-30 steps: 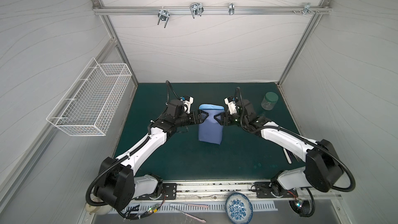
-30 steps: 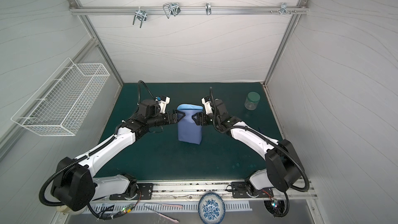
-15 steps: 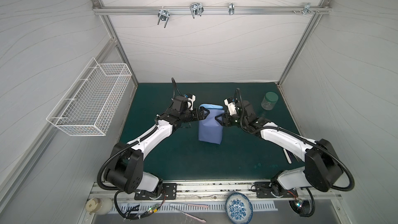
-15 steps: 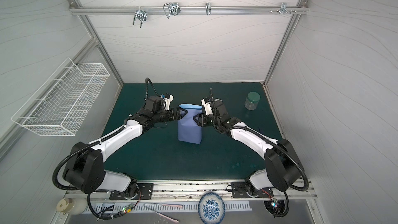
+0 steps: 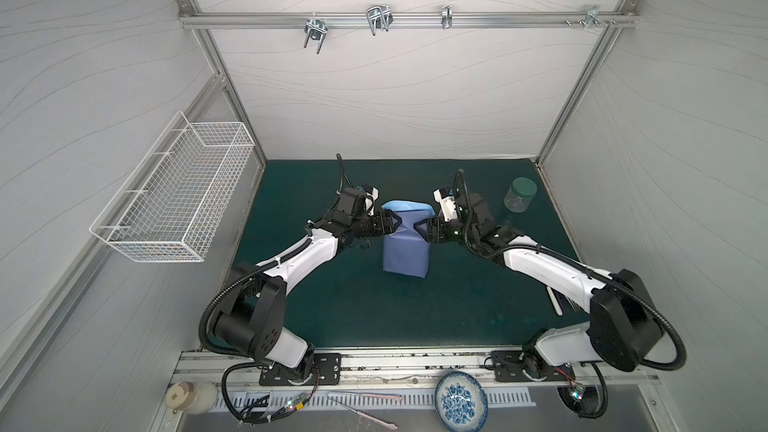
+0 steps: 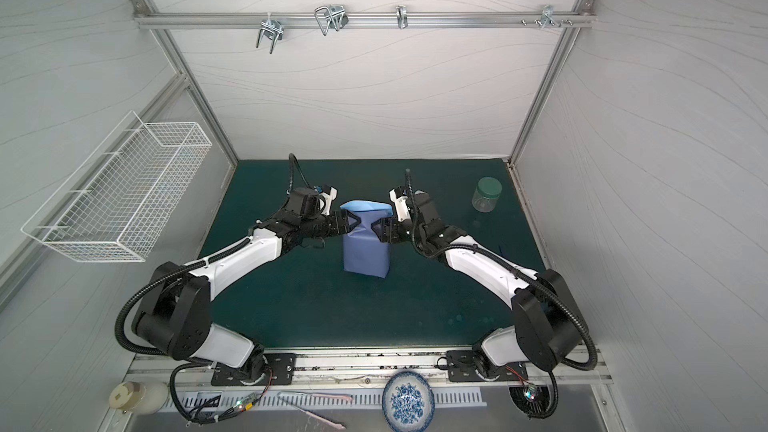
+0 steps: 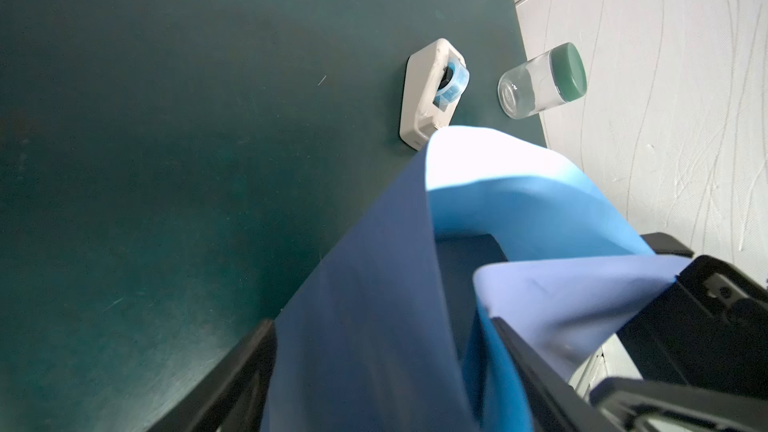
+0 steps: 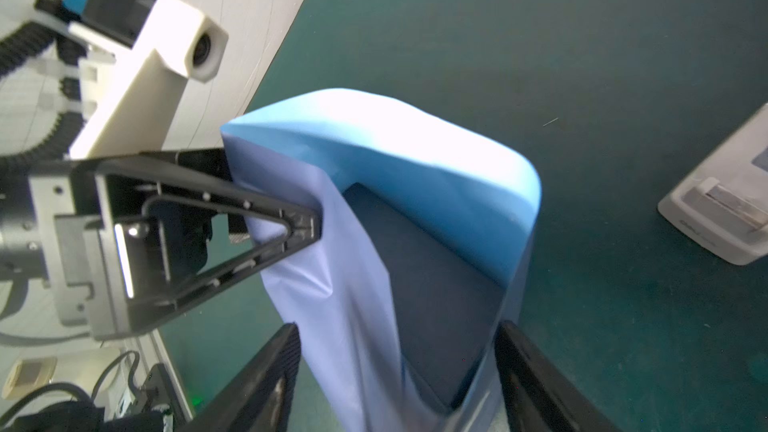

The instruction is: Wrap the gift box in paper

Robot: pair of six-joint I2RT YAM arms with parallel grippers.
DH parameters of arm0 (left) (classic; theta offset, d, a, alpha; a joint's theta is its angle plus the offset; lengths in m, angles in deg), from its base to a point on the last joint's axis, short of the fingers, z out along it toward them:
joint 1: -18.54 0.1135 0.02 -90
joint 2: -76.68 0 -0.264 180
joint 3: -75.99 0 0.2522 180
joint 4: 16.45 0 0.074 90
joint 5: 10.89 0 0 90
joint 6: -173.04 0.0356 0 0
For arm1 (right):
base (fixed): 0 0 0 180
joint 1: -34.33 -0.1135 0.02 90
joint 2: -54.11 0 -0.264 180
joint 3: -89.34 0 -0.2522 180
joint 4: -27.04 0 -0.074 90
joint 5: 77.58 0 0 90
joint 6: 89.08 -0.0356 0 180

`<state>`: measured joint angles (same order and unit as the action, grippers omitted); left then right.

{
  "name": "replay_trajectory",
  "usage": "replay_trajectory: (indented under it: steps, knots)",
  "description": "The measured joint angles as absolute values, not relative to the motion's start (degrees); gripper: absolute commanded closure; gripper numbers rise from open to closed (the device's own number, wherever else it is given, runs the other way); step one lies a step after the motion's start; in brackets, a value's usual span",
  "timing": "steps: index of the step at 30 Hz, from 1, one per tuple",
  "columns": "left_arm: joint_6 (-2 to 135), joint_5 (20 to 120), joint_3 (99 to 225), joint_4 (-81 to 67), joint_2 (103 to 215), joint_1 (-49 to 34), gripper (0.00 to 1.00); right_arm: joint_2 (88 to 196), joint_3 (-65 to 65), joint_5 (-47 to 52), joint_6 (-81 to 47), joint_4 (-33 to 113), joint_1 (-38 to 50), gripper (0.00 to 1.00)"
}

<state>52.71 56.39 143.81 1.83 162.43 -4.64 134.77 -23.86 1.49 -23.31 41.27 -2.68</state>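
Gift box point(image 8: 436, 284) stands on edge mid-mat point(image 5: 374, 309) under draped paper point(image 5: 405, 251), between left gripper point(image 5: 397, 224) and right gripper point(image 5: 417, 228), jaws spread astride its covered sides, grip unclear.

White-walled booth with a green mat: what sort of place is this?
Probably a robot test cell: left arm and right arm bolted to a front rail, white panels on an aluminium frame, props like a jar and wire basket.

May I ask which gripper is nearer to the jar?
Right. The right gripper is at the side of the paper facing the jar; the left gripper is at the opposite side, farther off.
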Motion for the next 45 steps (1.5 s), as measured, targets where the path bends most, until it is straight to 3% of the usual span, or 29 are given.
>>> replay_trajectory:
  steps: [19, 28, 37, 45]
  knots:
    - [49.47, 58.09, 139.31, 1.41, 157.62, -5.95, 0.12, 138.03, -24.47, 8.37, -21.93, 43.81, -5.52, 0.43]
    - [51.24, 63.01, 139.31, 4.17, 159.42, -7.77, 0.30, 136.15, -26.62, 10.56, -19.35, 42.19, -7.40, 0.48]
    - [51.33, 66.18, 139.33, 3.42, 159.50, -7.77, 0.29, 134.73, -28.28, 11.34, -17.45, 41.23, -8.08, 0.51]
    - [52.75, 70.18, 139.46, 4.69, 157.97, -7.79, 0.58, 134.38, -28.82, 12.04, -17.48, 40.66, -8.41, 0.54]
